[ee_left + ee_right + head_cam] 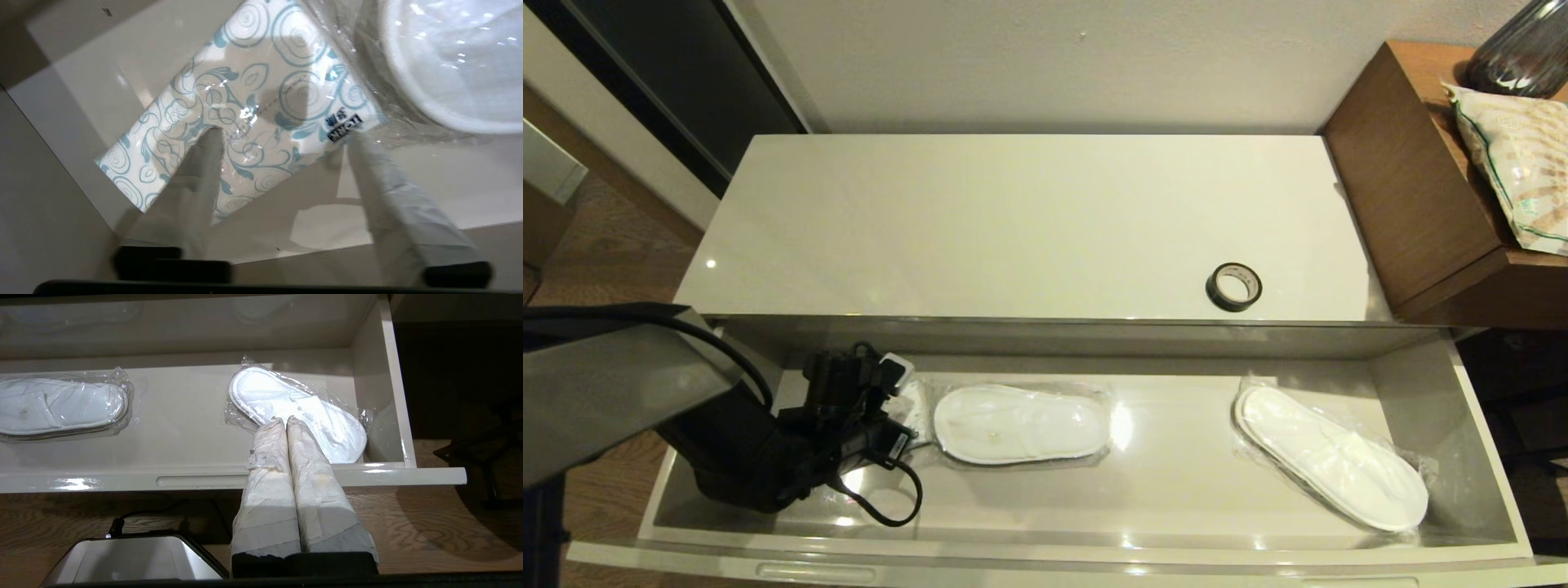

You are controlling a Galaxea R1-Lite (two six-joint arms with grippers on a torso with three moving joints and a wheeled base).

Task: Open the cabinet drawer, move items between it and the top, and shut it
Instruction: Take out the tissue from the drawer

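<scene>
While its fingers stand spread, the left gripper [282, 134] hangs low inside the left end of the cabinet drawer [1490, 457], directly over the tissue pack [245, 102], which lies flat on the drawer floor and does not look pinched. One edge of the pack sits just beside the left wrapped slipper [1021, 425], whose plastic seems to overlap it; a finger [200, 179] closing there could snag that film and drag the slipper along. The tape roll [1234, 287] rests on the top [1013, 220], far right. A second wrapped slipper [298, 412] lies at the drawer's right end, below the right gripper [284, 421], which is pressed together and idle beyond the near edge.
</scene>
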